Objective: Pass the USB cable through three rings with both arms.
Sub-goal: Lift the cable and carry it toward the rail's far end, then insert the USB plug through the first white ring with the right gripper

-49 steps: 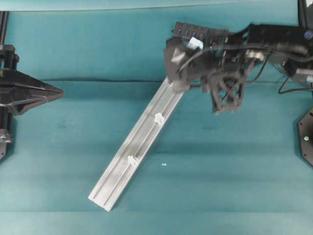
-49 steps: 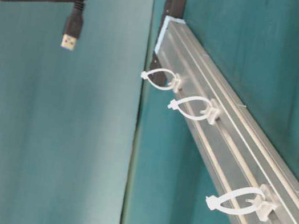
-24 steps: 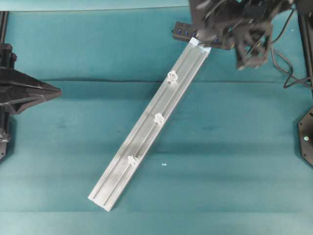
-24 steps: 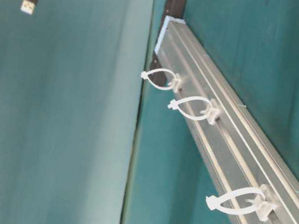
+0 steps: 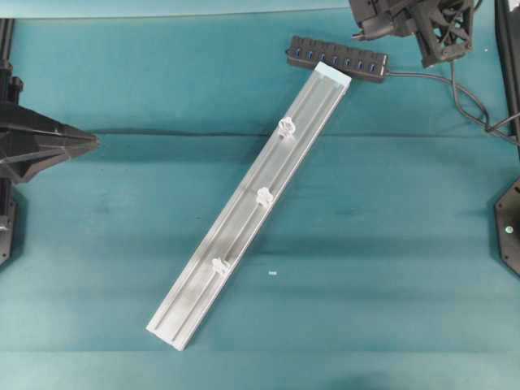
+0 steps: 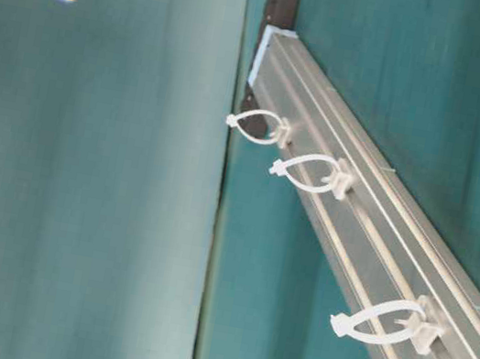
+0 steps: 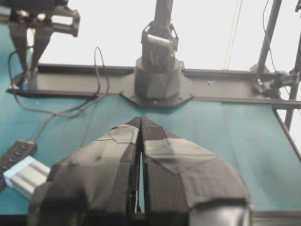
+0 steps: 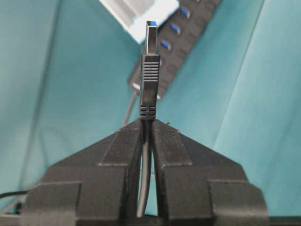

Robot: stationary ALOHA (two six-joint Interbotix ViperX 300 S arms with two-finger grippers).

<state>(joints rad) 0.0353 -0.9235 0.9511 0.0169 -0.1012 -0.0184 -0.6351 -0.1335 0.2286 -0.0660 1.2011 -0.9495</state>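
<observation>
Plug (image 8: 149,70) protruding beyond right pincer (image 8: 146,125).

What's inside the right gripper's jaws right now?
The right gripper is shut on the USB cable just behind its plug, which sticks out past the fingertips toward the hub. The cable runs back between the jaws.

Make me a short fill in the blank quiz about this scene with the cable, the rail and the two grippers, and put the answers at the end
1. The right gripper is shut on the USB ____.
2. The number of rings on the rail is ____.
3. So far the cable has passed through ____ of the rings.
4. The left gripper holds ____.

Answers: cable; three; none; nothing
</observation>
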